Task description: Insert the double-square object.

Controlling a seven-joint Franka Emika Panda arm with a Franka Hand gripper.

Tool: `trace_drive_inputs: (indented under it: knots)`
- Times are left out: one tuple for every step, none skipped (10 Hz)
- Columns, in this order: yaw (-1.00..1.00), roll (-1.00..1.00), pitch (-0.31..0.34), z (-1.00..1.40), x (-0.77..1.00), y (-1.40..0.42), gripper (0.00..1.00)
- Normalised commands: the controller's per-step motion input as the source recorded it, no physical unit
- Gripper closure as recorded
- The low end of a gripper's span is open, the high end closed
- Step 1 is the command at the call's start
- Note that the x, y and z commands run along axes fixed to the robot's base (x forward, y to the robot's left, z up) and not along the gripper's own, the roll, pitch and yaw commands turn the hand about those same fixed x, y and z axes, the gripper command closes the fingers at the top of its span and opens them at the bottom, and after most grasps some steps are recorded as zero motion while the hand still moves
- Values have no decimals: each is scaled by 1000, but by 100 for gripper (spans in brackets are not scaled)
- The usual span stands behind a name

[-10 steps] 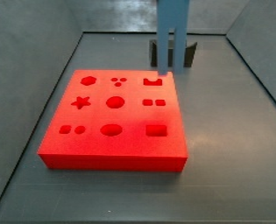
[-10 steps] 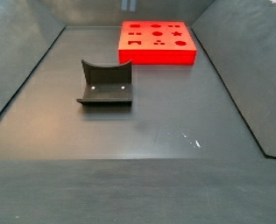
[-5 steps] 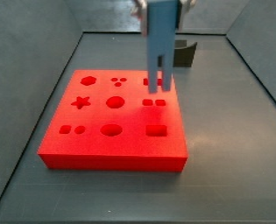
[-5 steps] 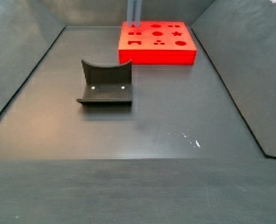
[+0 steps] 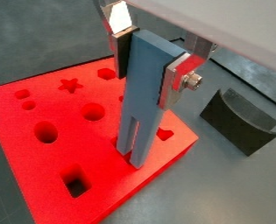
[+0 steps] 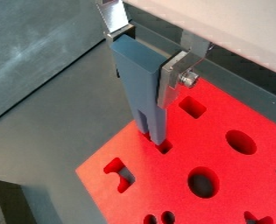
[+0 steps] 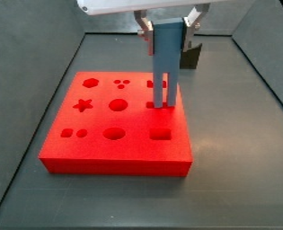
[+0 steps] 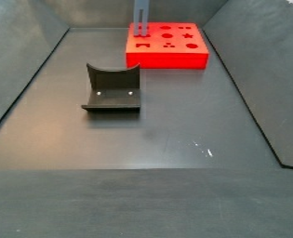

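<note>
The double-square object (image 7: 165, 63) is a tall steel-blue piece of two joined bars, held upright. My gripper (image 7: 168, 30) is shut on its upper part; in both wrist views (image 5: 150, 63) (image 6: 145, 58) the silver fingers (image 5: 180, 73) clamp its two sides. Its two prongs point down and reach the pair of small square holes (image 7: 159, 106) at the right middle of the red board (image 7: 108, 153). I cannot tell how deep the tips sit. In a side view only the piece's lower end (image 8: 141, 19) shows, at the red board's (image 8: 170, 58) far left.
The red board has several other shaped holes: a star (image 7: 84, 105), a round hole (image 7: 119, 105), a square (image 7: 161, 135). The fixture (image 8: 113, 89) stands on the dark floor apart from the board, also behind it (image 7: 191, 56). Grey walls enclose the floor.
The gripper has carried the blue piece from the board's back edge forward and down; its prongs now meet the pair of square holes.
</note>
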Motion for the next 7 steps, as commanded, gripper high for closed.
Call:
trace_drive_inputs:
  knots:
    - [-43,23,0,0,-37,0,100]
    - [0,0,0,0,-20,0,100]
    - [0,0,0,-20,-94,0,100]
    - [0,10,0,0,0,63,100]
    - [-3,17,0,-14,-23,11,100]
    - [0,0,0,0,-34,0,100]
    - [-71,46,0,0,-137,0,100]
